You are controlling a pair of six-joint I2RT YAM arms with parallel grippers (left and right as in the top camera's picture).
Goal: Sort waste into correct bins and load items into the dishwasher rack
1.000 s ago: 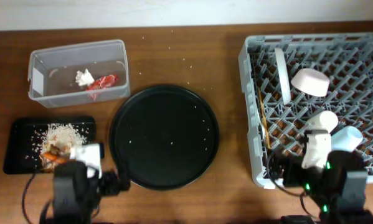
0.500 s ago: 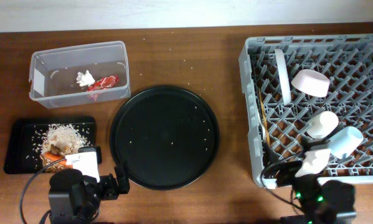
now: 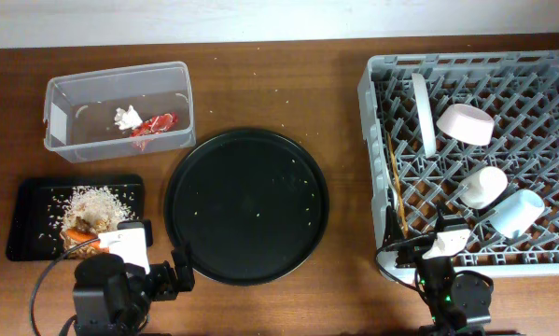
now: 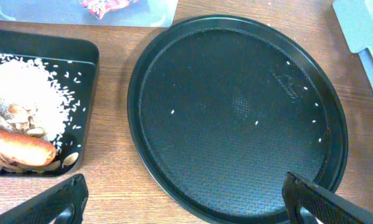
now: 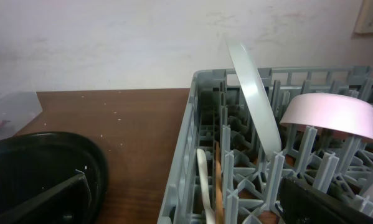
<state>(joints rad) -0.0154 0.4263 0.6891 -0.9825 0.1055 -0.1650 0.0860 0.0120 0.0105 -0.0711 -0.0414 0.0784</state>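
The clear tub holds the white tissue and red wrapper. The shallow black tray holds beige scraps and the carrot. The grey rack holds the upright saucer, pale bowl, small white cup, light blue cup, chopstick and white fork. My left gripper is open and empty over the table's front edge. My right gripper is open and empty over the rack's front left corner.
The large round black tray lies between the black tray and the rack, with a few rice grains on it. Scattered grains dot the wooden table. A pale wall runs behind the table.
My right arm has come down a little over the rack's front left corner. My left arm drew back slightly, then stayed still.
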